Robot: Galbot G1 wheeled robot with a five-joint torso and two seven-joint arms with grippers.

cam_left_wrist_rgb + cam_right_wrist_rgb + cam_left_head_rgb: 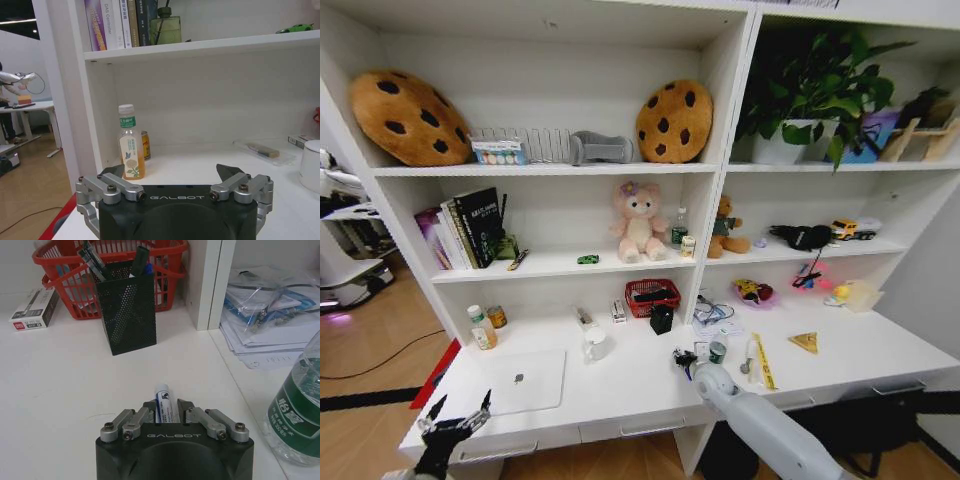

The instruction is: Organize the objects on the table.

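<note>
Right pincer [167, 412] clenched on a marker pen [163, 402], over the white surface [75, 380]; left pincer [175, 182] released, at surface edge.

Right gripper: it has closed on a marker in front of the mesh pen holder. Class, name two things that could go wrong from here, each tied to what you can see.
The right gripper pinches the marker only near one end, so it could tilt or slip in transit. The black mesh pen holder already holds pens and looks light; a misaimed marker might tip it against the red basket. The green-labelled bottle stands close beside the gripper and could be knocked.
</note>
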